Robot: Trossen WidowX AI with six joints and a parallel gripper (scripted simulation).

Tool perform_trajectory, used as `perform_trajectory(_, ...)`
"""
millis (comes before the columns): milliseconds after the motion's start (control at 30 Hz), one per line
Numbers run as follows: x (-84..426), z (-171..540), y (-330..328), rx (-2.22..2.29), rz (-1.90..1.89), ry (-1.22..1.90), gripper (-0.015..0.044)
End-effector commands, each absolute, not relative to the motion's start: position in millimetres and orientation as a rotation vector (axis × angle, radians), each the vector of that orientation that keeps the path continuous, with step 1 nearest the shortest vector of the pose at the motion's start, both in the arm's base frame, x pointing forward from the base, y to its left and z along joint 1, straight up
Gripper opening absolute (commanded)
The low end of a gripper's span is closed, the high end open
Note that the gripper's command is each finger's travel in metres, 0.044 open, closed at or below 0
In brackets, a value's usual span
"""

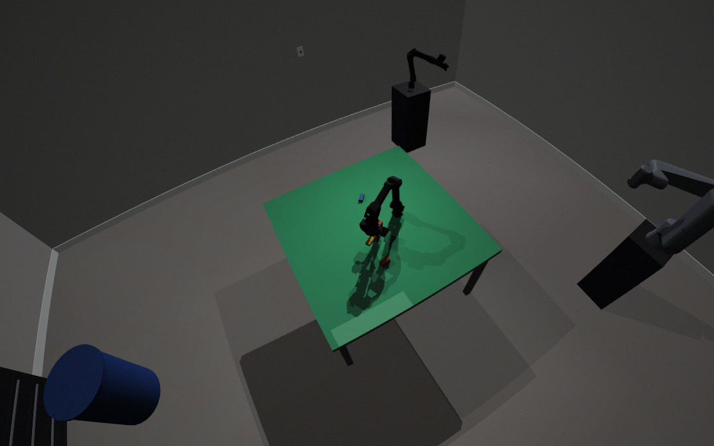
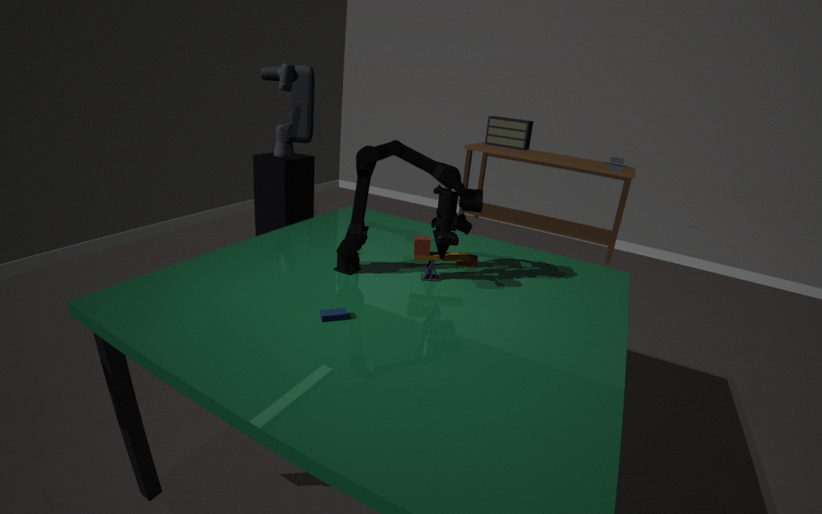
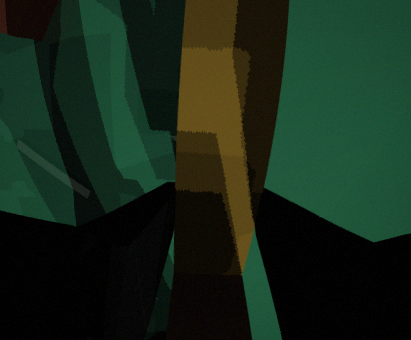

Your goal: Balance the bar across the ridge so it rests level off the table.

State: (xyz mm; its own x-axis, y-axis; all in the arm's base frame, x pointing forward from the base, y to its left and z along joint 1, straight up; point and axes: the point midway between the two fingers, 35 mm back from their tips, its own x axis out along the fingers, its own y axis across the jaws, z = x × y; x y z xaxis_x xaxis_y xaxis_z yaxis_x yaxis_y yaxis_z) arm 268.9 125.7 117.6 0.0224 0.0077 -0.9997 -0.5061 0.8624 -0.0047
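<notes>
The yellow bar looks about level in the exterior view, with an orange-red block standing on its end nearer the arm's base. My gripper is shut on the bar, near its middle. The small grey ridge stands on the table under the bar, a little toward the block side of my fingers in the exterior view. Its top is at or just below the bar's underside; I cannot tell whether they touch. The ridge is hidden in the top view.
A loose red block lies on the green table, beyond the bar's far end from the arm's base. A blue block lies off to the side. Arm shadows cross the table around the bar.
</notes>
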Motion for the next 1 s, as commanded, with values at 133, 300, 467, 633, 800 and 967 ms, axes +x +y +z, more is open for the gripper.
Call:
perform_trajectory(133, 268.9, 116.5, 126.3, -0.412, 0.419, 1.507, 0.0000)
perform_trajectory(300, 268.9, 116.0, 126.3, -0.412, 0.419, 1.507, 0.0000)
perform_trajectory(467, 268.9, 115.7, 126.3, -0.412, 0.419, 1.507, 0.0000)
perform_trajectory(633, 268.9, 115.3, 126.3, -0.412, 0.419, 1.507, 0.0000)
perform_trajectory(800, 268.9, 114.9, 126.2, -0.412, 0.419, 1.507, 0.0000)
perform_trajectory(967, 268.9, 114.4, 126.2, -0.412, 0.419, 1.507, 0.0000)
